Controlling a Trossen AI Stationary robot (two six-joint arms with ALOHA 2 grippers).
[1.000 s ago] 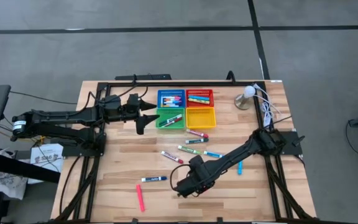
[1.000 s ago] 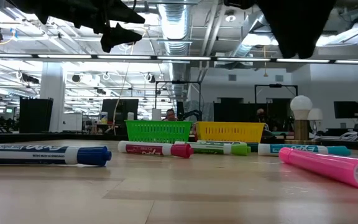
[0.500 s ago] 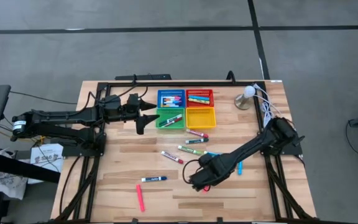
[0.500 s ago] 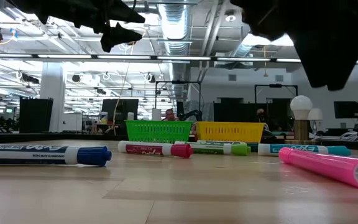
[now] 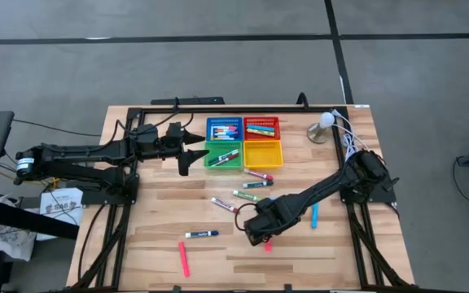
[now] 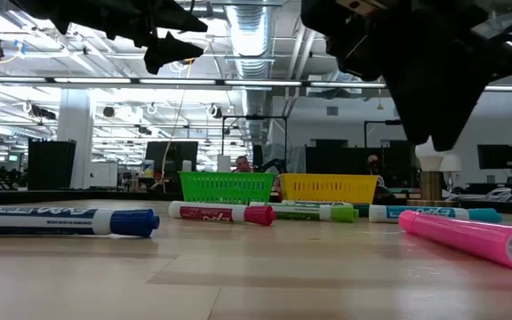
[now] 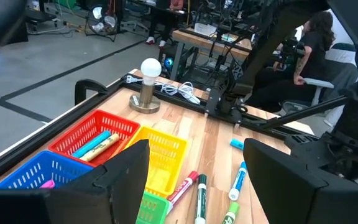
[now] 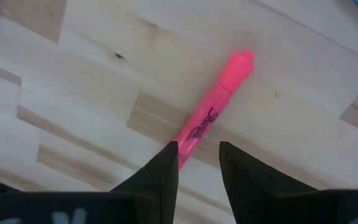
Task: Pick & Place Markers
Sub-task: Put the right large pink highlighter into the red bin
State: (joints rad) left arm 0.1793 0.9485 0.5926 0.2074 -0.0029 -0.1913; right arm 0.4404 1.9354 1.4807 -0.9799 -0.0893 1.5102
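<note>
Your right pincer (image 8: 197, 163) has swung back over the pink marker (image 8: 215, 107) lying loose on the tabletop (image 5: 332, 244), fingers parted and empty above it, so the pick hasn't begun.

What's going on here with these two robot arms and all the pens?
Markers are being sorted into four coloured baskets at the back of the table. Some already lie in them; others are scattered on the wood. The right gripper hangs just above a pink marker, its fingers partly open, not gripping it. The left gripper waits open beside the green basket.
</note>
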